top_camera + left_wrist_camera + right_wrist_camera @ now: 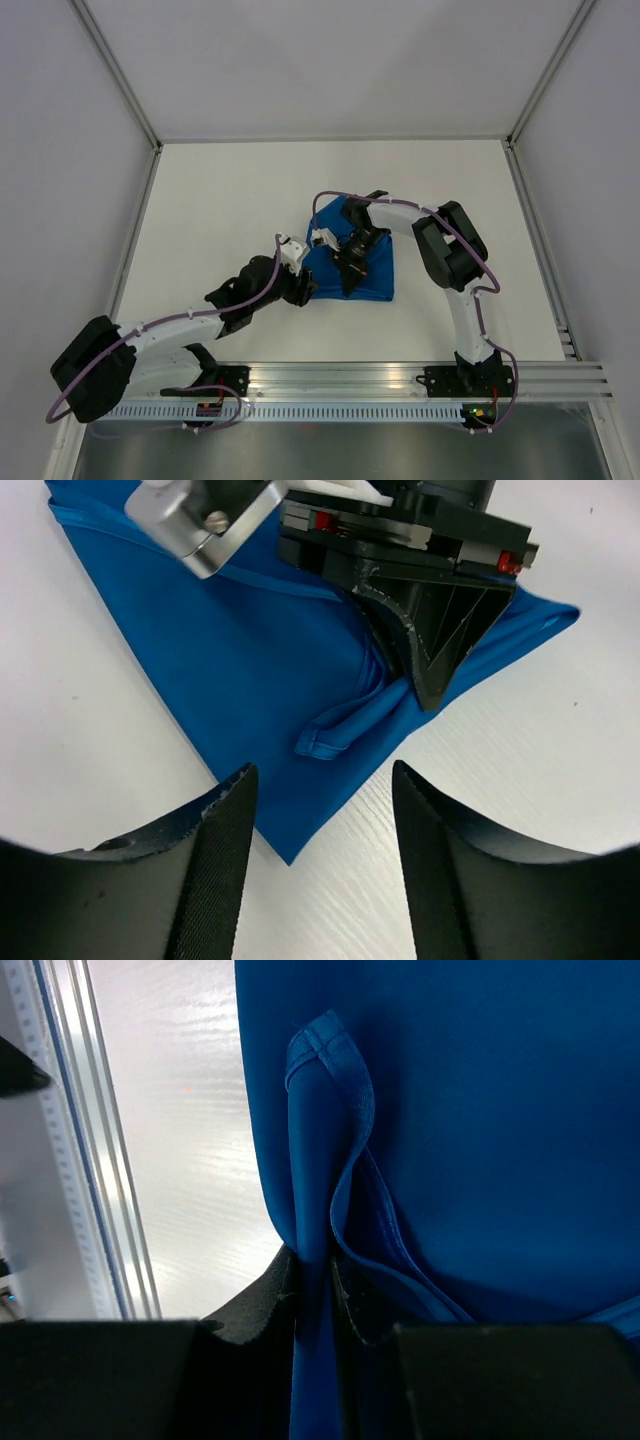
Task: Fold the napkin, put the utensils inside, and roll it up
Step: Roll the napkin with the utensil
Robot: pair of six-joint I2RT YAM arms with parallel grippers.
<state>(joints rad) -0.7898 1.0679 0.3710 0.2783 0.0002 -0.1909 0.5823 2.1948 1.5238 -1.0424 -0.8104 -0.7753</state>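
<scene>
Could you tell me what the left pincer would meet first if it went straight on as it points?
Probably the napkin: its near corner lies just ahead of the open left pincer, with the right pincer pinching a fold farther on. Depth is unclear.

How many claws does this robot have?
2. The left claw sits open at the blue napkin's near-left edge; the right claw pinches a raised fold of that napkin.
</scene>
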